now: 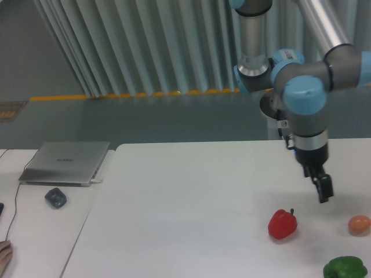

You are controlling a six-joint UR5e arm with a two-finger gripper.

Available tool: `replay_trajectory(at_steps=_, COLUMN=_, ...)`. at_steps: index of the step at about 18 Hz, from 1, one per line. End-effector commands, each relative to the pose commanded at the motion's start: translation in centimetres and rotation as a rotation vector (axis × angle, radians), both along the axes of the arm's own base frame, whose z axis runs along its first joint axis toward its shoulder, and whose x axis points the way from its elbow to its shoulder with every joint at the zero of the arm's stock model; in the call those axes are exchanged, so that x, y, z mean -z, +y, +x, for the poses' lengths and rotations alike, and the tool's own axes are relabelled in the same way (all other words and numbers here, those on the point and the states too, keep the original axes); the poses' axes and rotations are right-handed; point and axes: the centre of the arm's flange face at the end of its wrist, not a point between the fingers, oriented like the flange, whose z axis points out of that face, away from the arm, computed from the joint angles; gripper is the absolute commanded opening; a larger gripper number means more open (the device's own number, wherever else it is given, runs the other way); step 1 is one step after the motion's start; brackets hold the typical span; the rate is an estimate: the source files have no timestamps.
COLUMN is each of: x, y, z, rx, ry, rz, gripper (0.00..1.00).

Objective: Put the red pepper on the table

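Observation:
The red pepper (282,225) rests upright on the white table (185,197) at the front right, its dark stem pointing up, and nothing touches it. My gripper (324,196) hangs above and to the right of the pepper, clear of it. It points down, is open and holds nothing. I see its fingers nearly edge-on, so the gap between them is hard to make out.
An orange-brown egg-shaped thing (359,224) lies right of the pepper, and a green bell pepper (345,268) sits at the front right corner. On the adjoining desk to the left are a grey laptop (65,162) and a dark mouse (55,197).

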Motion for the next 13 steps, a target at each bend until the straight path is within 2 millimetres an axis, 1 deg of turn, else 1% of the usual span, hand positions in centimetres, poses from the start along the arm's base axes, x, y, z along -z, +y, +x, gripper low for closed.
replay_trajectory(at_steps=3, x=0.3, y=-1.3, z=-2.1, rx=0.105, ry=-0.007, rz=-0.017, gripper=1.00)
replay_trajectory(at_steps=5, x=0.0, y=-1.5, z=-2.7, rx=0.115, ry=-0.007, rz=-0.015, gripper=1.00)
replay_trajectory(at_steps=6, x=0.4, y=-1.4, z=-2.9, rx=0.113, ry=-0.018, rz=-0.010, gripper=1.00)
replay_trajectory(at_steps=9, x=0.2, y=-1.3, z=-3.3, rx=0.110, ry=-0.017, rz=0.002, gripper=1.00)
replay_trajectory(at_steps=10, x=0.3, y=-1.6, z=-3.6, rx=0.104, ry=-0.019, rz=0.001, gripper=1.00)
replay_trajectory(at_steps=13, x=0.3, y=-1.7, z=-3.8, rx=0.099, ry=-0.019, rz=0.001, gripper=1.00)
